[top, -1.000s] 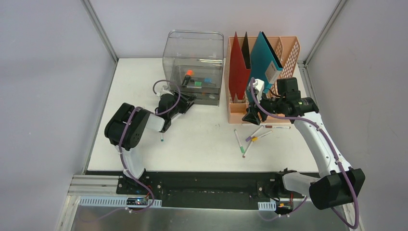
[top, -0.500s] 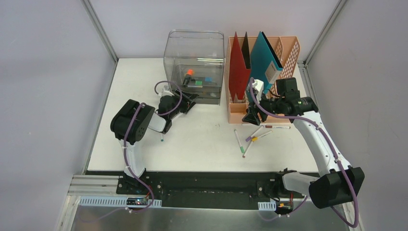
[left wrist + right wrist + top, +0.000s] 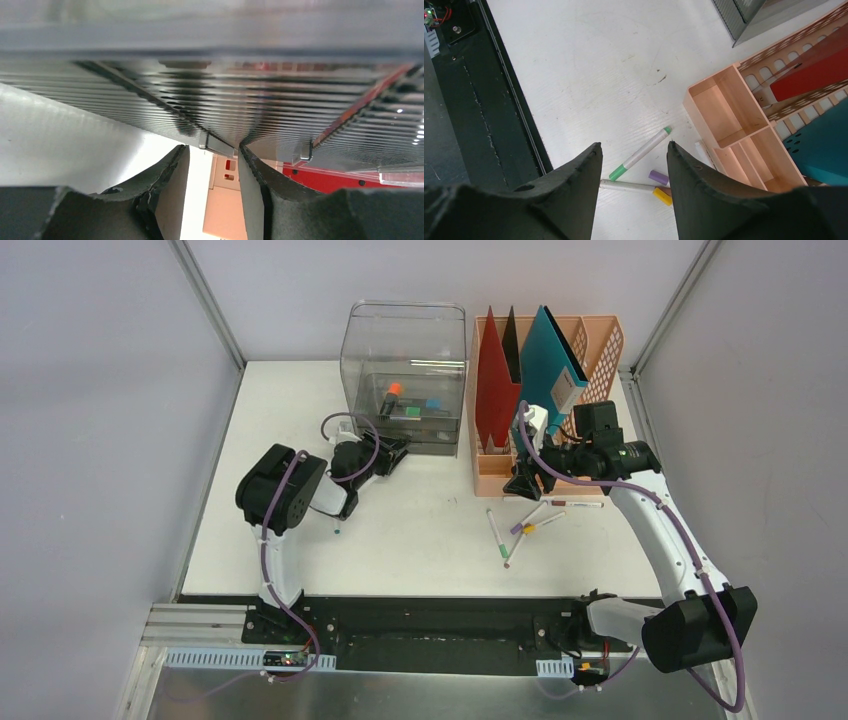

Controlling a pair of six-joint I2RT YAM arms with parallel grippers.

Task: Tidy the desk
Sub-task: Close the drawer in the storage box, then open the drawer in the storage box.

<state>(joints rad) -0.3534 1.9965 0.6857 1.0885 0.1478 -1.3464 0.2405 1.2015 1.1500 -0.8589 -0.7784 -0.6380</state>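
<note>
The white desk holds a clear drawer box and a peach file rack. My left gripper is low at the box's front left corner. In the left wrist view it is open, its fingertips touch the ribbed clear plastic and flank a small clear tab. My right gripper hovers open and empty in front of the rack. In the right wrist view it is above a green-capped marker, a yellow-capped marker and a purple cap.
Several markers lie loose in front of the rack. One small marker lies by my left arm. A red folder and a teal folder stand in the rack. Small coloured items sit in the box's drawer. Grey walls flank the desk.
My left arm's elbow has swung right and up, pushing its gripper a little closer against the box front. The right arm and the markers have not moved.
</note>
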